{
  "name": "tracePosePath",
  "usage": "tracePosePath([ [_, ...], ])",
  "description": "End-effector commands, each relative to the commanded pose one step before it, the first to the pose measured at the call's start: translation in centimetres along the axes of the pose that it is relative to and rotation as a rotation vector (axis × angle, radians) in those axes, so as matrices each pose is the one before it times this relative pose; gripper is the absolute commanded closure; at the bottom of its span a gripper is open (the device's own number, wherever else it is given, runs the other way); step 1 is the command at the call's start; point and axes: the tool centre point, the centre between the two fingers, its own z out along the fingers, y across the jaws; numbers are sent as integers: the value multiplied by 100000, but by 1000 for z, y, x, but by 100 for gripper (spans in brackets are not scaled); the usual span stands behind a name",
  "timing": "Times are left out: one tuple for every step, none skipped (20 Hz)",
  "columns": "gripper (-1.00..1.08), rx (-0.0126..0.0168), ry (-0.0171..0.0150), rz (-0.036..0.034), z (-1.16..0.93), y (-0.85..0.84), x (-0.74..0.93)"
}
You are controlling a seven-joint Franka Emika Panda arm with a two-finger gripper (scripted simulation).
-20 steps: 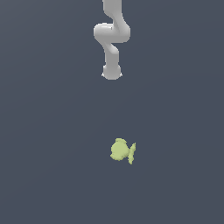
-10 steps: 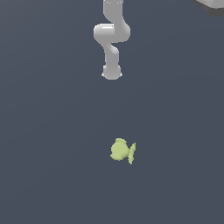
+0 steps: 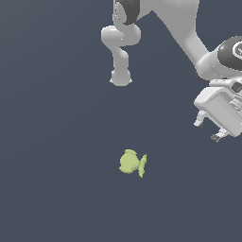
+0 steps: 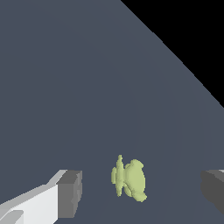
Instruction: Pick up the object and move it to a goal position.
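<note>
The object [image 3: 132,162] is a small yellow-green fish-like lump with a flat tail, lying on the dark grey floor just below the middle of the exterior view. My gripper [image 3: 208,131] hangs at the exterior view's right, above and well to the right of the object, not touching it. Its two fingers stand wide apart with nothing between them. In the wrist view the object [image 4: 130,179] shows between the two fingertips [image 4: 70,192], farther off on the floor, and my gripper [image 4: 141,192] is open.
The arm's white base [image 3: 120,78] stands on the floor behind the object in the exterior view, and its links [image 3: 184,28] arch across the top right. The dark grey floor [image 3: 56,142] ends at an edge [image 4: 175,54] seen in the wrist view.
The arm's upper links and gripper have swung into the exterior view from the top right, coming down toward the floor. The object has not moved.
</note>
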Motion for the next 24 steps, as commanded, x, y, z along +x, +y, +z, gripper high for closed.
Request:
tracePosePath([
  [-100,-3212,-6107,-1483,5443,-901,-2732],
  [-100,-1008,-2309,-457,1971,-299,-947],
  [-100,-929,-2207,-393,1867,-258,-891],
  [-100,-853,-2094,-336,1757,-221,-832],
  [-100,-779,-1972,-285,1643,-188,-772],
  [-100,-707,-1841,-239,1524,-159,-712],
  [-100,-637,-1702,-199,1400,-134,-650],
  [-100,-570,-1560,-165,1276,-112,-589],
  [-100,-506,-1416,-135,1153,-93,-529],
  [-100,-442,-1255,-110,1018,-75,-464],
  [-100,-380,-1103,-87,892,-62,-406],
  [-100,-320,-958,-68,773,-53,-350],
  [-100,-273,-808,-55,649,-39,-293],
  [-100,-229,-646,-45,515,-23,-231],
  [-100,-169,-472,-32,375,-15,-168],
  [-100,-87,-288,-14,232,-16,-104],
  [-100,11,-97,7,89,-26,-43],
  [-100,97,65,25,-41,-23,15],
  [-100,-108,-42,-29,13,39,0],
  [-100,-349,-275,-90,161,104,-60],
  [-100,-555,-504,-140,310,159,-122],
  [-100,-725,-703,-182,441,200,-176],
  [-100,-572,-574,-143,364,153,-145],
  [-100,-343,-351,-85,223,90,-89],
])
